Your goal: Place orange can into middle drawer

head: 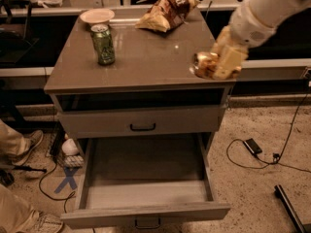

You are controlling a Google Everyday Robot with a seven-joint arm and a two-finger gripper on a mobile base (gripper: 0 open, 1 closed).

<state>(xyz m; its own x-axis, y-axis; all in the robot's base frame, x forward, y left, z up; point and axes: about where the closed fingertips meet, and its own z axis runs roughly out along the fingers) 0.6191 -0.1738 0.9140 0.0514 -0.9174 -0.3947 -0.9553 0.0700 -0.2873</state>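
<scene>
Camera view shows the gripper (pixel 219 66) at the right front corner of the cabinet top (pixel 146 57), its fingers closed on the orange can (pixel 202 65), which sits tilted in its grasp. Below, the middle drawer (pixel 146 194) stands pulled out. A green can (pixel 103 43) and a chip bag (pixel 167 11) stand farther back.

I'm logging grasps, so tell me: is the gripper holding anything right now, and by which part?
Yes: the gripper holds the orange can by its side wall, the can lying sideways, at the right front corner of the cabinet top.
</scene>
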